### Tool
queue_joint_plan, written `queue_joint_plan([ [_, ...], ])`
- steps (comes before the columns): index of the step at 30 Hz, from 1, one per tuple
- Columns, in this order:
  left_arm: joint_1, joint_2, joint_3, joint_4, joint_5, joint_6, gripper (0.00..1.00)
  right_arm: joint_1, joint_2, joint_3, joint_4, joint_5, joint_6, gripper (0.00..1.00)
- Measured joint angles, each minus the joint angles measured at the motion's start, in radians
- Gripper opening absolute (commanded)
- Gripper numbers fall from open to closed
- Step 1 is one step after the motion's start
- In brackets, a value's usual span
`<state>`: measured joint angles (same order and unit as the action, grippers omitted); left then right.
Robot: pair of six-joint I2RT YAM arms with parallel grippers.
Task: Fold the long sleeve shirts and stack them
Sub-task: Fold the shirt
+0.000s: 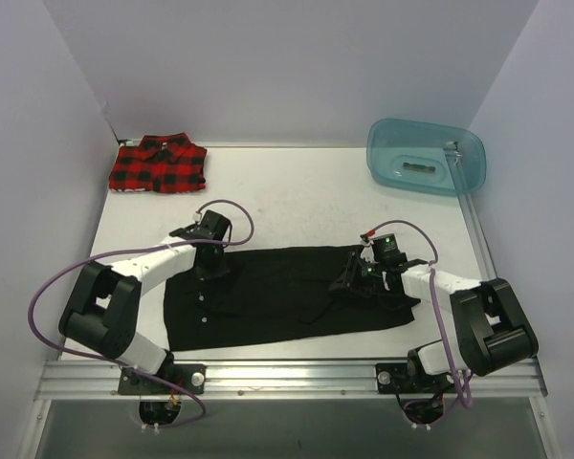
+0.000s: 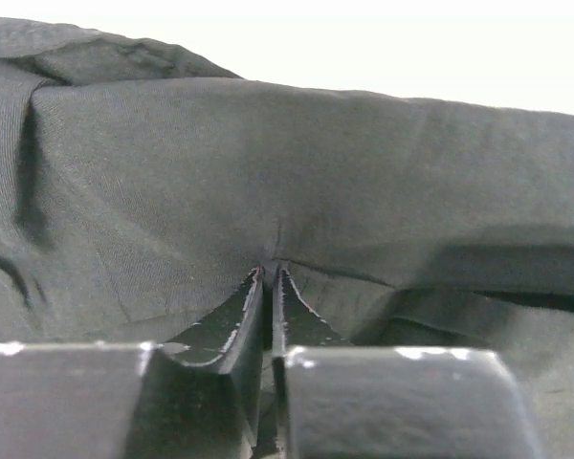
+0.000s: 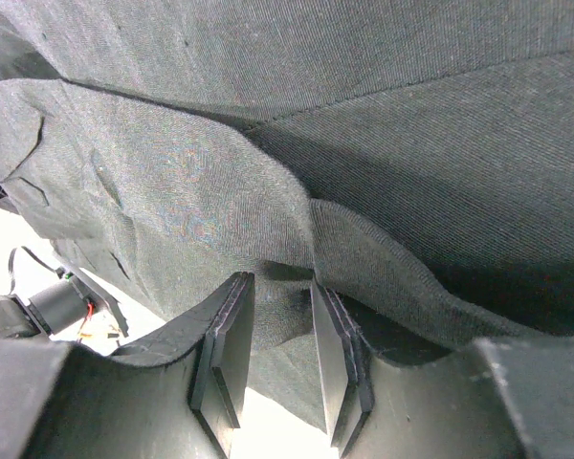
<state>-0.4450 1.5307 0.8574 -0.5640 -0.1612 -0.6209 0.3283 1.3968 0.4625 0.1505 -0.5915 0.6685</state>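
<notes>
- The left gripper (image 2: 268, 273) has its two fingers drawn almost together, with only a thin slit between them
- A small pucker of the black shirt (image 1: 277, 306) is pinched at its fingertips; the cloth creases toward that spot in the left wrist view
- From above, this gripper sits at the shirt's far left edge, close to the row of small white buttons
- The right gripper (image 3: 279, 287) stands with its jaws part-way closed and a clear gap between the pads
- A fold of the black shirt's hemmed edge runs down into that gap, but the jaws are not clamped on it
- Around the right gripper the cloth is bunched and raised off the table (image 1: 297, 201), near the shirt's right end
- The black shirt lies spread lengthwise across the near middle of the table, between the two arms, mostly flat apart from that lifted bunch
- The plaid shirt (image 1: 158, 164) lies folded in the far left corner, well apart from both grippers and from the black shirt
- A teal tub (image 1: 474, 163) stands at the far right corner, untouched by either arm
</notes>
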Motion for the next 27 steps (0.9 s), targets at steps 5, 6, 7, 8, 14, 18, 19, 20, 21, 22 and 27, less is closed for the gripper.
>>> queue_joint_plan([
  [5,-0.006,-0.036,0.019,-0.025,-0.015,0.005,0.01,0.0,-0.002,0.0,0.0,0.0,-0.004,0.33],
  [6,-0.006,-0.044,0.028,-0.034,-0.022,0.005,0.01,0.0,-0.003,-0.001,0.0,0.001,-0.004,0.33],
  [7,-0.006,-0.055,0.037,-0.042,-0.033,0.005,0.01,0.0,-0.005,-0.002,0.0,0.002,-0.005,0.33],
  [8,-0.006,-0.069,0.045,-0.051,-0.047,0.004,0.01,0.0,-0.006,-0.003,0.0,0.005,-0.006,0.33],
  [14,-0.003,-0.177,0.06,-0.103,-0.158,-0.016,0.02,0.0,-0.014,-0.005,0.0,0.013,-0.012,0.33],
  [18,0.003,-0.193,0.06,-0.126,-0.202,-0.031,0.03,0.001,-0.015,-0.005,-0.001,0.013,-0.015,0.33],
  [19,0.004,-0.193,0.06,-0.131,-0.21,-0.034,0.03,0.001,-0.016,-0.005,-0.002,0.015,-0.016,0.33],
  [20,0.006,-0.193,0.06,-0.137,-0.222,-0.041,0.03,0.001,-0.018,-0.005,-0.005,0.018,-0.016,0.33],
  [21,0.007,-0.194,0.06,-0.143,-0.232,-0.048,0.02,0.001,-0.021,-0.005,-0.008,0.021,-0.018,0.33],
  [22,0.01,-0.194,0.06,-0.15,-0.242,-0.053,0.03,0.001,-0.024,-0.005,-0.012,0.025,-0.019,0.33],
  [27,0.038,-0.194,0.06,-0.175,-0.275,-0.081,0.16,0.001,-0.049,-0.005,-0.04,0.049,-0.035,0.39],
])
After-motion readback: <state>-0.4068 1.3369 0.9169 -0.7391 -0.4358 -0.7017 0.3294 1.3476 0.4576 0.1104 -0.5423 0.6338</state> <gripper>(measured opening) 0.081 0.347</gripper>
